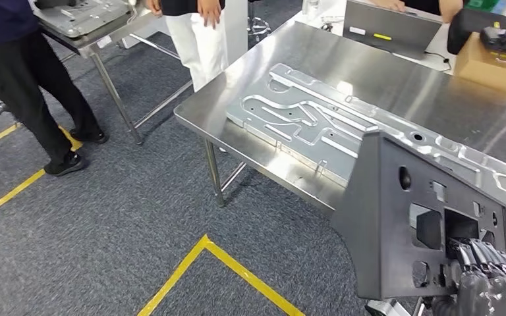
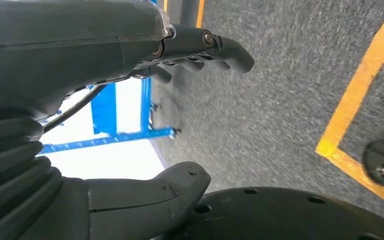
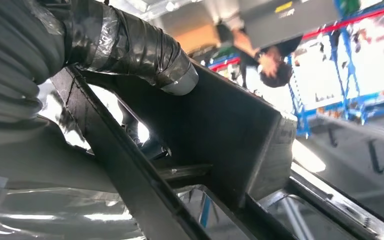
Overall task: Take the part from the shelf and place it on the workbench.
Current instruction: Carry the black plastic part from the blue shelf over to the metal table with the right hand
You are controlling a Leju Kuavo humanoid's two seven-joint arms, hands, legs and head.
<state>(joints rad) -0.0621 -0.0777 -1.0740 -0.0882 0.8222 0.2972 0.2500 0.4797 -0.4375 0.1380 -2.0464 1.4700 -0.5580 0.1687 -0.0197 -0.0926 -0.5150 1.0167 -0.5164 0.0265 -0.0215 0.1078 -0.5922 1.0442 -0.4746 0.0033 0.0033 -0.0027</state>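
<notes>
1. Head view: the right hand [image 1: 491, 280] enters at the lower right corner and holds a dark grey moulded part [image 1: 415, 217] with several cut-outs. Its dark fingers [image 1: 481, 257] reach through a rectangular opening in the part. The part stands upright on edge, in front of the near corner of the stainless workbench [image 1: 382, 72]; whether it touches the bench cannot be told.

2. Head view: a machined aluminium plate [image 1: 316, 122] with milled channels lies flat on the workbench, partly behind the part. A laptop [image 1: 389, 29] and a cardboard box [image 1: 487, 62] sit at the far edge. Two people stand on the grey carpet [image 1: 105, 224], one in dark trousers [image 1: 33, 92] and one in white [image 1: 201, 39], beside a second metal table [image 1: 99, 26]. Yellow floor tape [image 1: 221, 260] marks the carpet.

3. Right wrist view: the taped thumb [image 3: 135, 50] presses over the part's edge [image 3: 220, 130], with fingers passing through an opening behind it; a seated person [image 3: 260, 55] appears beyond.

4. Left wrist view: the left hand [image 2: 145, 115] hangs over the carpet [image 2: 280, 100], fingers [image 2: 205, 50] and thumb [image 2: 155, 192] spread apart with nothing between them. Yellow tape [image 2: 360, 95] and a blue frame [image 2: 110, 137] lie beyond.
</notes>
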